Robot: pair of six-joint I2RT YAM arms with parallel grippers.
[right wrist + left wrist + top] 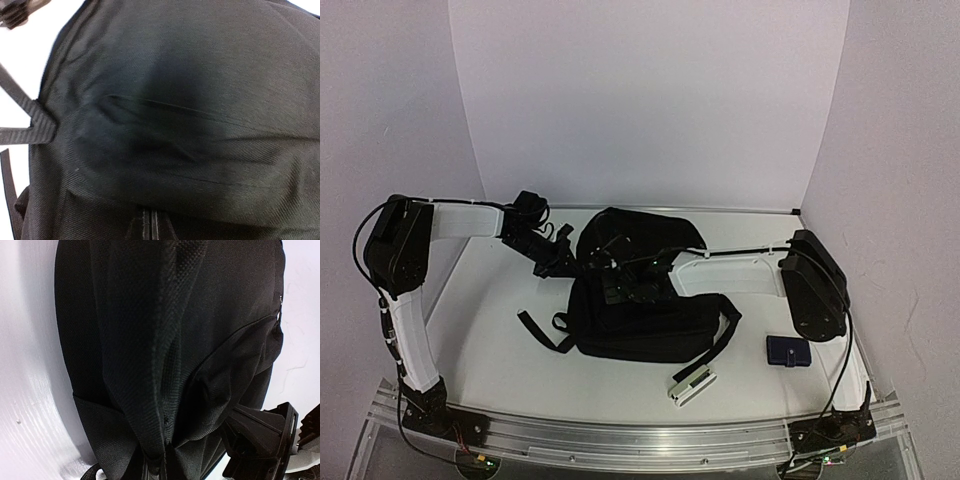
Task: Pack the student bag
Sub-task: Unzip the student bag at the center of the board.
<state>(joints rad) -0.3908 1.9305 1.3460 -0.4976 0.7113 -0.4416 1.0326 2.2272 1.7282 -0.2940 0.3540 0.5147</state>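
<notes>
The white surface (500,350) carries the student bag (650,325) at its middle, straps trailing to both sides. Our left claw (563,263) sits at the bag's upper-left edge; we cannot tell whether it grips. Our right claw (620,288) rests on top of the bag, fingers together. A blue pouch (788,350) lies right of the bag, a small silver item (692,386) just before it. Bare surface shows left of the bag.

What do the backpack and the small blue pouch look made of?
The student bag looks like soft matte black woven fabric: the wrist views show fine weave, creases and a coarser mesh-like strip. The dark-blue pouch looks smooth and flat, possibly faux leather or cloth; too small to tell.
</notes>
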